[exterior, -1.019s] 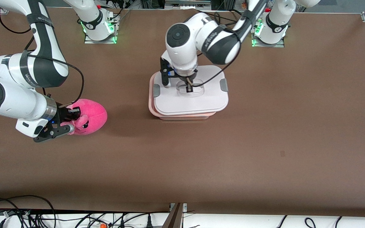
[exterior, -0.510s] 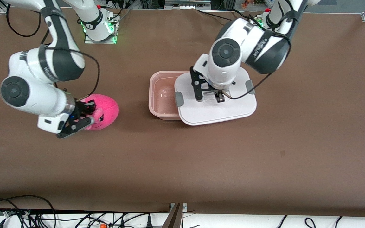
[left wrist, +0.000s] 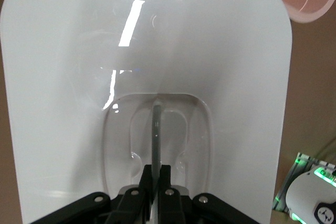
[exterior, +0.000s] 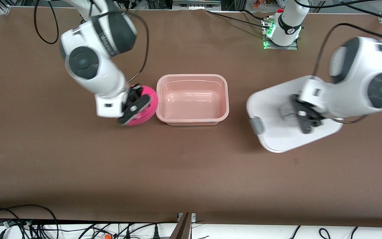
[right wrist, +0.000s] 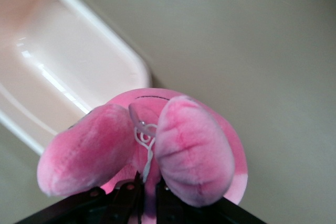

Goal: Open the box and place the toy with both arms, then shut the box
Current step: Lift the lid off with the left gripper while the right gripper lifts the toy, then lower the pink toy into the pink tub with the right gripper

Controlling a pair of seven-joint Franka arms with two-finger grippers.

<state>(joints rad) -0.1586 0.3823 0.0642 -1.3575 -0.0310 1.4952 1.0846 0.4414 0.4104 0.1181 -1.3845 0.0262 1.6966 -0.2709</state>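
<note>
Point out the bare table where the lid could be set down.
The left gripper holds the lid over bare table toward the left arm's end, beside the box. The strip nearer the front camera is bare too. Crowded: the right gripper holds the toy against the box.

Pink toy [right wrist: 173,145] gripped between the right gripper [right wrist: 142,195] fingers, held just beside the open box [right wrist: 63,72] rim, brown table [right wrist: 252,40] seen beneath.
</note>
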